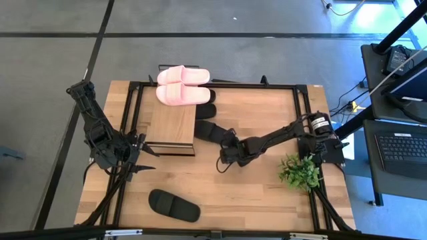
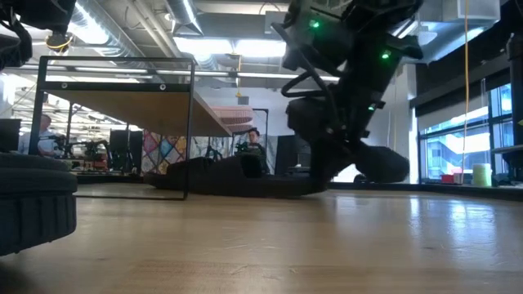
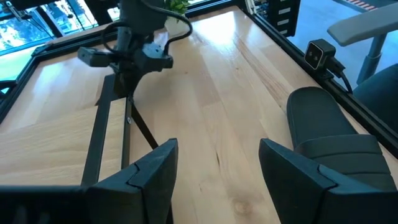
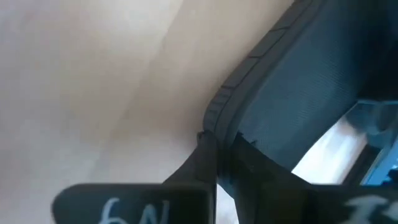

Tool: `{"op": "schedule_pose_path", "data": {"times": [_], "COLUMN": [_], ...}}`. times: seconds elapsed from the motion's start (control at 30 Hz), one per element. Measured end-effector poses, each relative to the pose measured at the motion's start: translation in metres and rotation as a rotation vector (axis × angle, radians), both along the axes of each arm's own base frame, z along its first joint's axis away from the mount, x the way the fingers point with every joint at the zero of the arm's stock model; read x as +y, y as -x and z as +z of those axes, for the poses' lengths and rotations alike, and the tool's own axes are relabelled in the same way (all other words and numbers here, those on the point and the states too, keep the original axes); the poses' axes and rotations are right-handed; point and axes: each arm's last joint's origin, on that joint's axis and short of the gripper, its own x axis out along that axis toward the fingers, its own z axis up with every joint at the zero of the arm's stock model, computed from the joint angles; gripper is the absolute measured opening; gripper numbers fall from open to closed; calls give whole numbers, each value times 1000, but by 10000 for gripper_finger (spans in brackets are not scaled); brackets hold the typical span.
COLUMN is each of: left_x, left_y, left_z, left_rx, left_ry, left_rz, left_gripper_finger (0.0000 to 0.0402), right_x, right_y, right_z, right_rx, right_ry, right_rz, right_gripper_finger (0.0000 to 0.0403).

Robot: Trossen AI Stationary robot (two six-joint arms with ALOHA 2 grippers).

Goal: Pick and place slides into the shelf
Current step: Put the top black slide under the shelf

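Matte black foam, seen from above: black slide [image 1: 210,131] lies flat just beyond the right gripper [image 1: 224,157], with the fingertips at its near edge. Second black slide [image 1: 205,110] lies farther out from that gripper, against the shelf [image 1: 172,127]. Pink pair [image 1: 182,85] rests on the far end of the shelf's pale wood board. Third black slide [image 1: 173,205] sits well apart, nearer the left gripper [image 1: 138,158], which waits beside the shelf. Green plant [image 1: 298,171] stands to the right of the right wrist.

At table height: low, thick-soled profile of the black slide [image 2: 245,175] directly under the right gripper [image 2: 327,167]. Thin board on a black wire frame for the shelf [image 2: 122,98], open underneath.

From the left wrist: left gripper [image 3: 217,168] partly open and holding nothing. Third black slide [image 3: 336,137] just beside one finger, its broad smooth strap arched over the footbed.

From the right wrist: right gripper [image 4: 214,158] drawn narrow, nipping the ribbed rim of the black slide [image 4: 311,81]. Finely textured surface, moulded edge with small ridges.

Judged light, springy and slightly grippy, unlikely to break. Likely to sag or swing from a rim pinch. Probably steadier taken across the strap or mid-sole, and carried low into the shelf.
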Motion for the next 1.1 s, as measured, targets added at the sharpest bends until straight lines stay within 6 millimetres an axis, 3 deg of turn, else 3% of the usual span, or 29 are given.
{"op": "schedule_pose_path", "data": {"times": [0.43, 0.67, 1.1], "left_x": [0, 0, 0], "left_y": [0, 0, 0], "left_z": [0, 0, 0], "left_rx": [0, 0, -6], "left_ry": [0, -2, -46], "left_rz": [0, -1, -22], "left_gripper_finger": [217, 217, 217], "right_x": [-31, -30, -37], "right_y": [-20, -21, -40], "right_z": [6, 6, 16], "right_rx": [-44, -42, -260], "right_ry": [41, 28, -72], "right_rz": [176, 210, 304], "right_gripper_finger": [23, 22, 22]}}
